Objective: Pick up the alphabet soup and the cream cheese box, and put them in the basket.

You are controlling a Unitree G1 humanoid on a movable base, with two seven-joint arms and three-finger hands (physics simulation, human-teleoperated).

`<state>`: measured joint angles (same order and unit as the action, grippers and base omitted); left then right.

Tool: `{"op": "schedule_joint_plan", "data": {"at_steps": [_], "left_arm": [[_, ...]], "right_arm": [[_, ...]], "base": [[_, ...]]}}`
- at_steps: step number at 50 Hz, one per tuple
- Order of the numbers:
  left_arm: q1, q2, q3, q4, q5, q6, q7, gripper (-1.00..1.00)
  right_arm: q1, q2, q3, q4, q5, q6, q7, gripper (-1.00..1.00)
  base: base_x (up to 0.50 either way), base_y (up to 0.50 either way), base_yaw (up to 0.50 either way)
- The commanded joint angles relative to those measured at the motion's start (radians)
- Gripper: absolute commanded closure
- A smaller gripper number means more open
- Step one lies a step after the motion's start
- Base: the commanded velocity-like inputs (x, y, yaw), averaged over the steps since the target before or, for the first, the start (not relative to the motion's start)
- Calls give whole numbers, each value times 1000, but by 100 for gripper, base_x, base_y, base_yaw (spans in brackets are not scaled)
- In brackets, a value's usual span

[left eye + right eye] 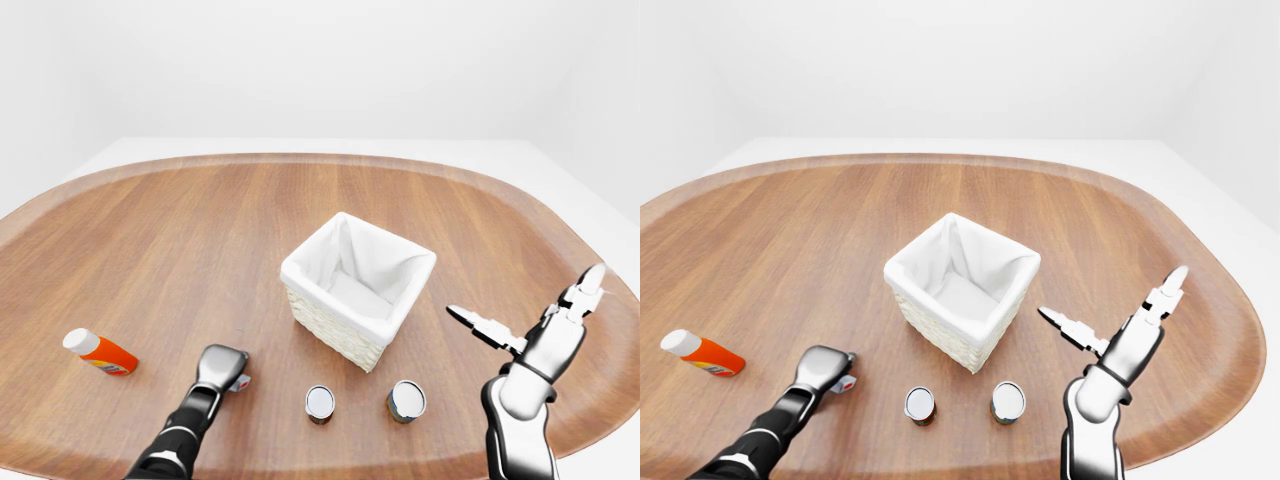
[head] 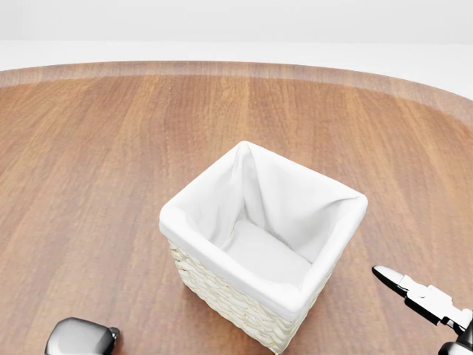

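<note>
Two cans point(image 1: 320, 402) point(image 1: 406, 400) upright near desk point(image 1: 180, 230) lower edge — either may be alphabet soup; rigid, smooth, likely slippery; grip round sides. Left hand point(image 1: 222, 366) curled over small whitish item, maybe cream cheese box. Right hand point(image 1: 530, 320) spread, empty. Basket point(image 1: 358, 287) beyond, empty.

A broad oval wooden table point(image 1: 200, 230) with a paler raised rim fills the views. It stands on a plain white floor point(image 1: 560, 185). Bare white walls point(image 1: 320, 60) rise behind, evenly and softly lit.
</note>
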<state>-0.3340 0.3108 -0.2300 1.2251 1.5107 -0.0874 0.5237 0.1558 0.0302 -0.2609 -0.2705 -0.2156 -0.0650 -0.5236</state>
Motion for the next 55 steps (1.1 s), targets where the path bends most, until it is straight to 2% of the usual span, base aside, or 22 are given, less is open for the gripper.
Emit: {"op": "schedule_joint_plan", "data": {"at_steps": [1, 6, 8, 10, 17, 21, 31, 33, 37, 44, 55], "left_arm": [[117, 69, 46, -69, 6, 0, 0, 100], [168, 92, 82, -191, -16, 0, 0, 100], [207, 103, 112, -281, -47, 0, 0, 100], [246, 111, 133, -359, -76, 0, 0, 100], [285, 102, 187, -462, -91, 0, 0, 100], [308, 99, 215, -522, -108, 0, 0, 100], [372, 71, 285, -701, -155, 0, 0, 100], [382, 65, 292, -726, -160, 0, 0, 100], [347, 61, 280, -666, -135, 0, 0, 100], [361, 63, 289, -695, -153, 0, 0, 100], [431, 28, 349, -872, -208, 0, 0, 100]], "right_arm": [[-1, -1, 3, -1, -4, 5, 0, -100], [-1, -1, 4, -3, -5, 9, 0, -100], [-2, -2, 3, 7, -4, -1, 0, -100], [-1, -1, 4, 1, -5, 5, 0, -100], [-1, -2, 4, 13, -6, -5, 0, -100], [-1, -1, 7, -1, -8, 9, 0, -100], [-4, -4, 5, 17, -7, -4, 0, -100], [-4, -4, 4, 21, -6, -7, 0, -100], [-5, -4, 5, 15, -6, -1, 0, -100], [-5, -4, 4, 18, -4, -4, 0, -100], [0, 0, 4, -4, -3, 7, 0, -100]], "base": [[0, 0, 0], [0, 0, 0], [0, 0, 0], [0, 0, 0], [0, 0, 0], [0, 0, 0], [0, 0, 0], [0, 0, 0], [0, 0, 0], [0, 0, 0], [0, 0, 0]]}}
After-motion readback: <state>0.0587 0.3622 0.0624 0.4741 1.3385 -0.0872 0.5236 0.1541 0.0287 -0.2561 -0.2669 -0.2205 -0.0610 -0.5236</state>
